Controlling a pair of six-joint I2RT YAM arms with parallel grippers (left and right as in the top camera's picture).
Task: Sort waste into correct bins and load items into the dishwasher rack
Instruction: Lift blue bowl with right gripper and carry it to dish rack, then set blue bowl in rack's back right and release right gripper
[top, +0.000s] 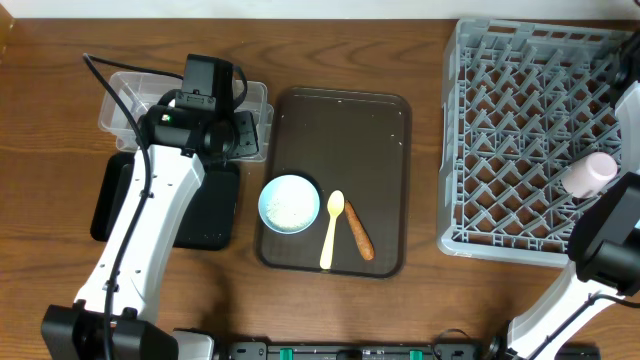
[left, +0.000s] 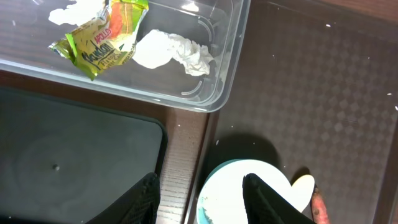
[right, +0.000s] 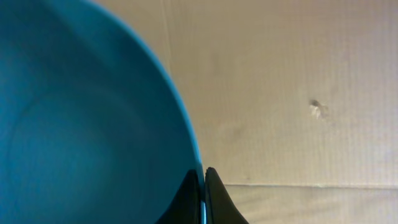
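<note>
My left gripper (left: 199, 199) (top: 242, 135) hangs open and empty over the strip of table between the black tray bin (left: 74, 149) and the brown tray. Its right finger is above the light blue bowl (left: 227, 186) (top: 290, 204), which is white inside. The clear tub bin (left: 224, 93) (top: 120, 95) holds the wrapper (left: 102, 37) and crumpled tissue (left: 174, 53). The yellow spoon (top: 331, 228) and the carrot-like stick (top: 360, 232) lie beside the bowl. My right gripper (right: 203, 177) is shut on the rim of a blue cup (right: 81, 124). A pink cup (top: 588, 172) sits in the grey rack (top: 530, 140).
The bowl, spoon and stick rest on a dark brown serving tray (top: 340, 130) in the middle of the table. The black tray (top: 215, 215) lies partly under my left arm. My right arm (top: 610, 240) overlaps the rack's right front corner. Cardboard fills the background in the right wrist view.
</note>
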